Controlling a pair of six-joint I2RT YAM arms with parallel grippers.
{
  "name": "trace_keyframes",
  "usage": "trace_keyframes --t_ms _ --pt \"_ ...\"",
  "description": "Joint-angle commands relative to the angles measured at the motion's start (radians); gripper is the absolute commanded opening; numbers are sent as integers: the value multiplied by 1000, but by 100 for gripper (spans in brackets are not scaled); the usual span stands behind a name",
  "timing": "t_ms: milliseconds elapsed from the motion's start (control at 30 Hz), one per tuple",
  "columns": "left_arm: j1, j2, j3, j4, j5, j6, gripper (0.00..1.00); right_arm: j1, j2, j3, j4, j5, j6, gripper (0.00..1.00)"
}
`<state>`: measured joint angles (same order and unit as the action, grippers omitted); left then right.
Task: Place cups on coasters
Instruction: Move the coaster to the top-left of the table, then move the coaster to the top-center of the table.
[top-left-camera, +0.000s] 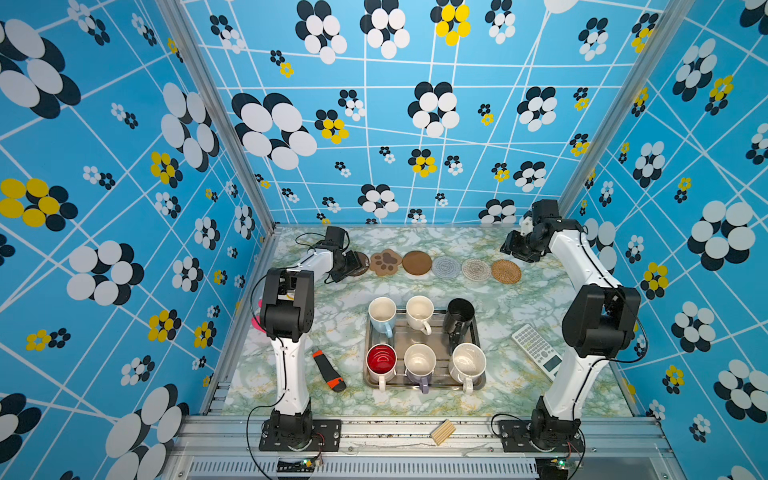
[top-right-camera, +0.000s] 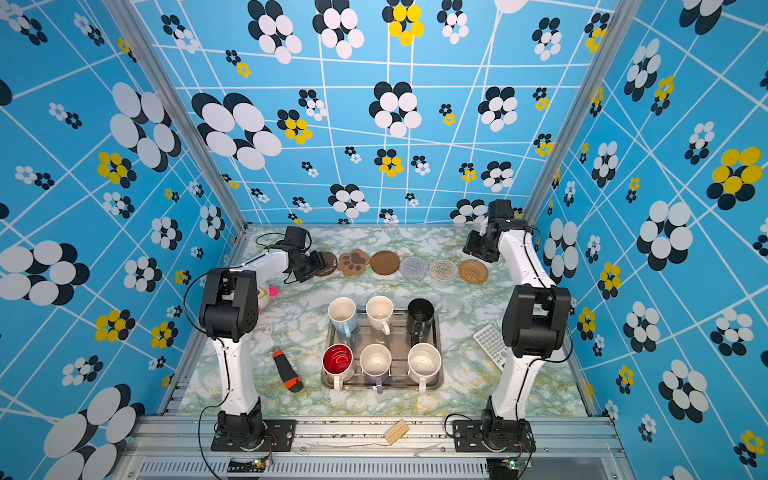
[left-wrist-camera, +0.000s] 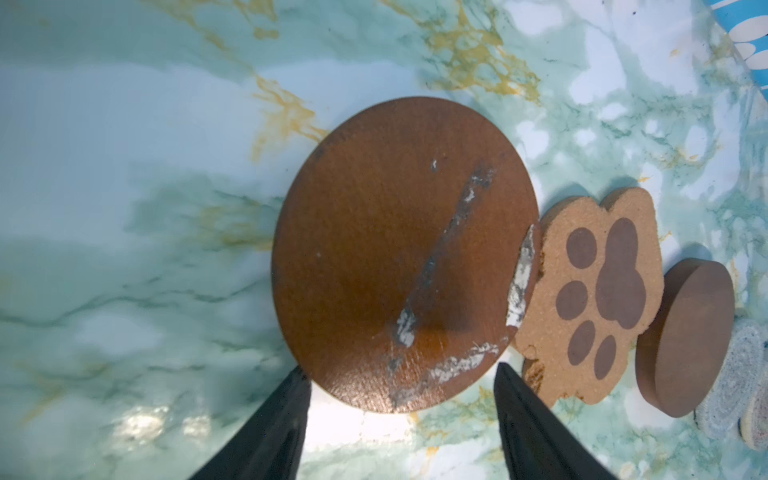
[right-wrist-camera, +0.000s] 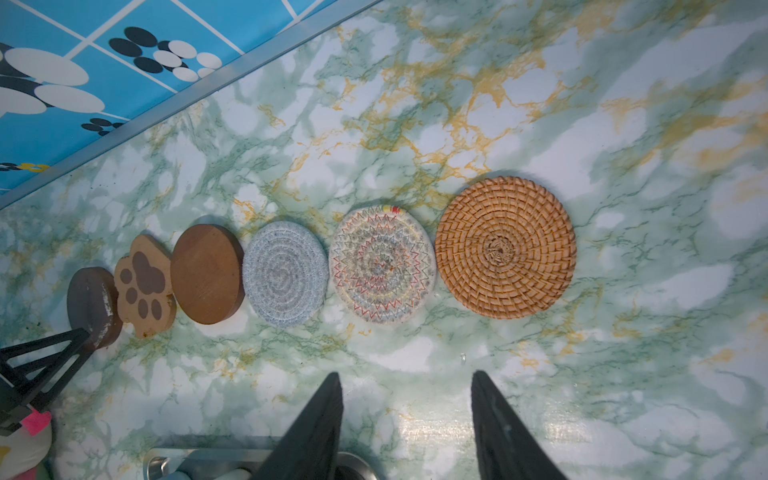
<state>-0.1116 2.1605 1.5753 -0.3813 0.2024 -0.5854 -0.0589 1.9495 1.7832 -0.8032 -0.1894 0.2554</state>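
Six cups stand on a steel tray (top-left-camera: 440, 347): light blue (top-left-camera: 382, 316), cream-white (top-left-camera: 419, 313) and black (top-left-camera: 459, 316) behind, red-inside (top-left-camera: 381, 361), lavender (top-left-camera: 419, 363) and cream-white (top-left-camera: 468, 363) in front. The coasters lie in a row at the back: dark brown disc (left-wrist-camera: 399, 249), tan paw (top-left-camera: 385, 262), brown disc (top-left-camera: 417, 262), grey woven (top-left-camera: 446, 267), whitish woven (top-left-camera: 476, 269), rattan (top-left-camera: 506, 271). My left gripper (left-wrist-camera: 401, 367) hangs open at the scratched dark brown disc's edge, holding nothing. My right gripper (right-wrist-camera: 405, 376) is open and empty above the table near the rattan coaster (right-wrist-camera: 505, 247).
An orange-and-black utility knife (top-left-camera: 329, 370) lies left of the tray. A calculator (top-left-camera: 536, 349) lies right of it, beside the right arm. A pink-and-white plush toy (top-right-camera: 266, 295) sits behind the left arm. A small wooden block (top-left-camera: 442, 432) rests on the front rail.
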Motion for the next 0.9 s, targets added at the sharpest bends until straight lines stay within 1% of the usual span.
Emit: trace_keyframes --t_ms 0,100,367,500,567,700,767,800,867 --pt "-2 43 30 -54 -8 -13 71 13 -51 -11 -17 2 -4 52" --pt "-2 19 36 -64 -17 -12 70 15 -55 -12 -21 2 -7 52" --pt "-22 -154 49 -111 -107 41 71 28 -79 3 -22 -3 -7 52" --pt "-62 -216 104 -147 -130 89 71 48 -89 10 -21 -9 -7 52" --pt "-91 -212 154 -174 -124 116 67 58 -92 12 -18 -14 -7 49" --pt "-157 -131 286 -221 -125 157 49 78 -96 9 -13 -24 -1 31" --pt "-184 -50 386 -266 -114 167 38 88 -102 -1 -6 -28 2 20" --pt "-196 -1 443 -295 -114 175 34 91 -105 -8 -1 -31 4 15" --pt "-215 96 551 -343 -129 186 27 94 -114 -29 8 -40 7 7"
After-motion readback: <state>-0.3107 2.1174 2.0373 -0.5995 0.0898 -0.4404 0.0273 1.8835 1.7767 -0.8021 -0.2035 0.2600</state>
